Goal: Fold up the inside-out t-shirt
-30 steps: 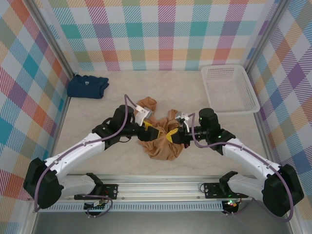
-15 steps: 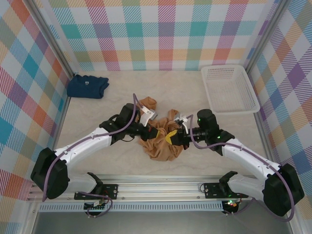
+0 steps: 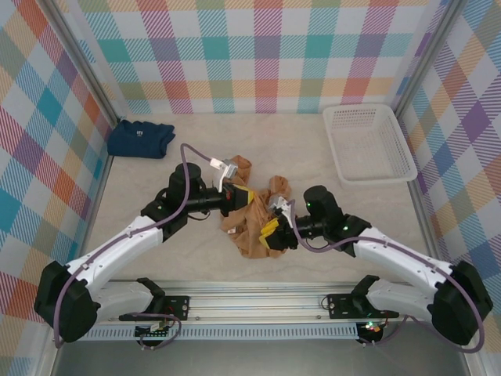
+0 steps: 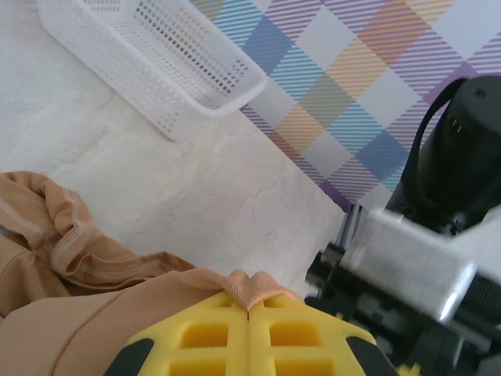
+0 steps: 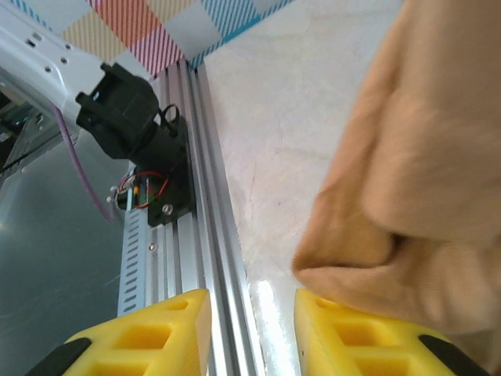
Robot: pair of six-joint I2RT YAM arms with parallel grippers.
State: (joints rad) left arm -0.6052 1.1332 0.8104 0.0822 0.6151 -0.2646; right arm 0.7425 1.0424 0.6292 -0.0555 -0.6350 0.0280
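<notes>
Top external: one inside-out t-shirt (image 3: 249, 231), pinched by left gripper (image 3: 239, 197); right gripper (image 3: 272, 233) parted; one basket (image 3: 333, 146) far-right corner, one navy shirt (image 3: 141, 139) far-left.

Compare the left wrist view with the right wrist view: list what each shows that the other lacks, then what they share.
Left wrist, not right wrist: the white basket, and the left gripper shut on a pinch of the t-shirt. Right wrist, not left wrist: the aluminium rail along the table near edge, and the right gripper open, fabric hanging beside it. Both: the tan t-shirt, the pale table and the plaid wall.
</notes>
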